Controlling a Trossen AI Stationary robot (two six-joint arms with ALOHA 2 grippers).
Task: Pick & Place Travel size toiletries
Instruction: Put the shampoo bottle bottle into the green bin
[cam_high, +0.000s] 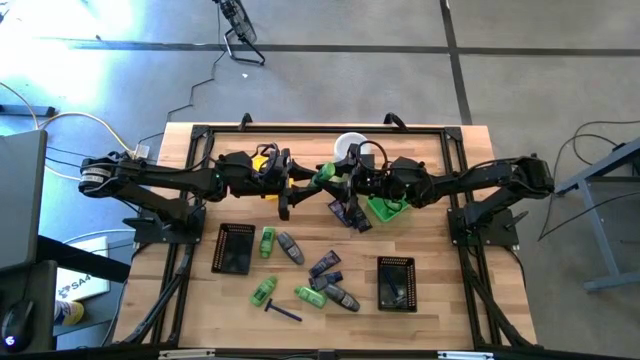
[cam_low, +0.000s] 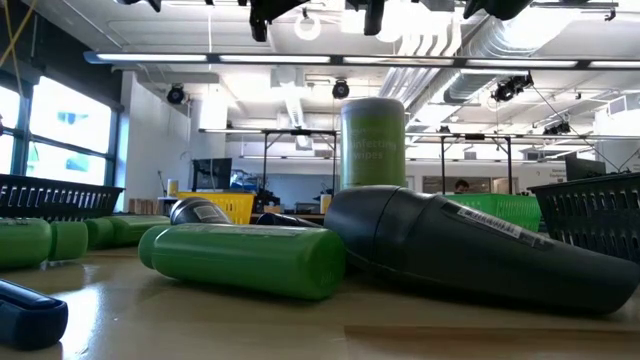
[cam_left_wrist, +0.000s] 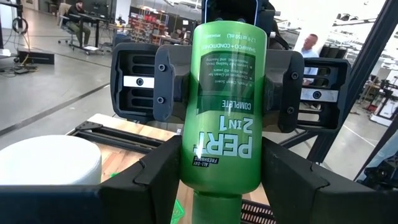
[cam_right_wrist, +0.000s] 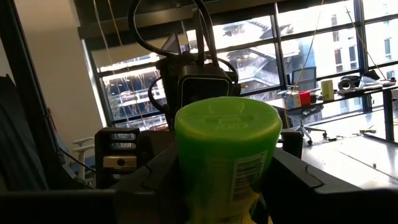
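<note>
1. The green shampoo bottle (cam_left_wrist: 227, 93), one of the travel size toiletries, hung in the air over the middle-back of the desk (cam_high: 450, 300), between the two arms.
2. Its long axis stood roughly upright, across the line joining the arms. The cap end pointed down.
3. The left tool (cam_left_wrist: 225, 186) was clamped on the bottle, with a finger on either side of the labelled body.
4. The right tool (cam_right_wrist: 224, 186) faced it head-on and looked clamped on the same bottle nearer the base end. Both arms therefore gripped one item, from opposite sides.
5. By my reading this was a handover. The coming move depended on one tool letting go while the other kept its grip from its own side.
6. The green tray (cam_high: 385, 210) lay just beside the right tool and partly under that arm, so the right arm was the nearer one to it. What it held I could not tell.
7. The yellow tray (cam_high: 262, 158) sat under the left arm, with its contents hidden.
8. The left black mesh tray (cam_high: 235, 248) showed nothing inside that I could make out. The right black mesh tray (cam_high: 396, 283) seemed to hold a dark item.
9. The white-lidded canister (cam_high: 350, 145) stood upright behind the meeting point.
10. Green bottles (cam_high: 267, 242), dark grey pieces (cam_high: 291, 248), navy packets (cam_high: 325, 265) and a purple razor (cam_high: 283, 311) lay loose on the desk between the black trays.
</note>
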